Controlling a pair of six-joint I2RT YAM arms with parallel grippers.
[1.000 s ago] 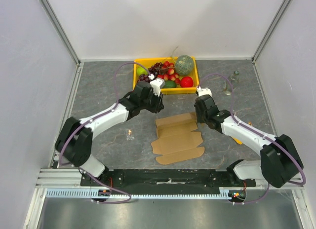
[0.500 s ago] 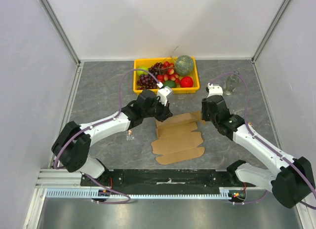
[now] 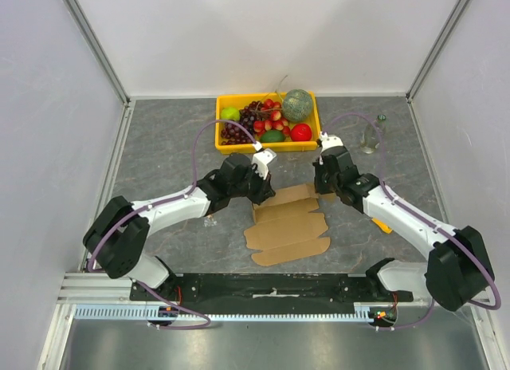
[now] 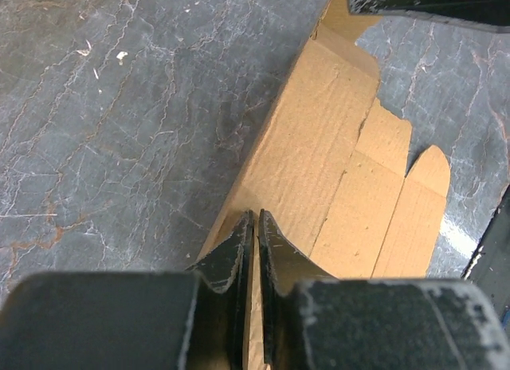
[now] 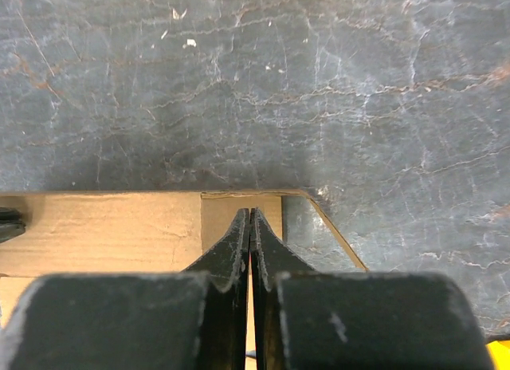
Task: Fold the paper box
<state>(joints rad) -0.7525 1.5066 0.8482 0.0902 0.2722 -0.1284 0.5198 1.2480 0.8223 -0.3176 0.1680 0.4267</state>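
1. Cardboard sheet, the paper box (image 3: pixel 287 226), lies partly folded between both arms, long axis near-to-far.
2. Left gripper (image 4: pixel 255 217) pinches its far-left edge; right gripper (image 5: pixel 249 212), jaws shut empty, sits at the far-right corner.

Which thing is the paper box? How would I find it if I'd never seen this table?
Look at the grey marbled table and find the yellow plastic crate of fruit toward its far edge. Just on the near side of that crate lies a partly folded brown corrugated cardboard sheet with cut-out flaps. It's the only big, plain brown thing there.
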